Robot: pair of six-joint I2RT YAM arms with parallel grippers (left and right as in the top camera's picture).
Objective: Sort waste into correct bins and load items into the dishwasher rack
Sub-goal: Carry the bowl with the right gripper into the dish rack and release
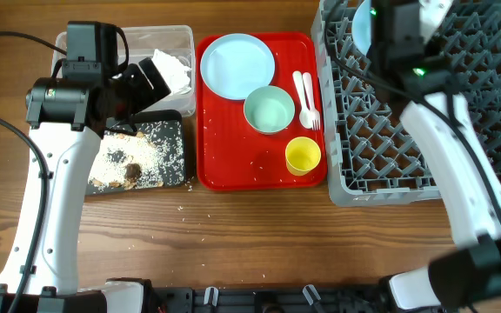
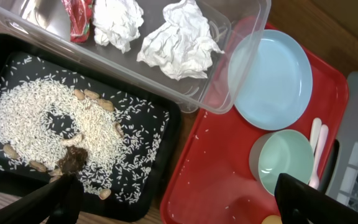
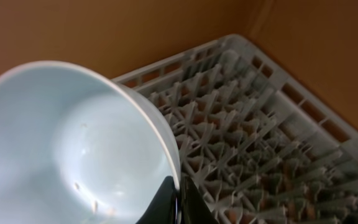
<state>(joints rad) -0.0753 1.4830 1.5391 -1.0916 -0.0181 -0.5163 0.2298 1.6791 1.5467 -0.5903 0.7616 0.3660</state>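
Note:
My right gripper (image 3: 178, 202) is shut on the rim of a light blue bowl (image 3: 67, 149) and holds it over the far left corner of the grey dishwasher rack (image 1: 424, 113); the bowl shows in the overhead view (image 1: 363, 22). My left gripper (image 2: 179, 205) is open and empty above the gap between the black tray (image 2: 166, 134) and the red tray (image 1: 233, 165). The black tray holds rice and brown scraps (image 2: 48, 124). The clear tub (image 2: 229, 68) holds white napkins (image 2: 176, 43) and a red wrapper (image 2: 78, 17). On the red tray lie a blue plate (image 1: 236, 65), a second bowl (image 1: 270, 109), a yellow cup (image 1: 303, 156), a spoon and fork (image 1: 307, 97).
A few rice grains lie on the wood table (image 1: 233, 235) in front of the black tray and on the red tray. The rack's other peg rows stand bare.

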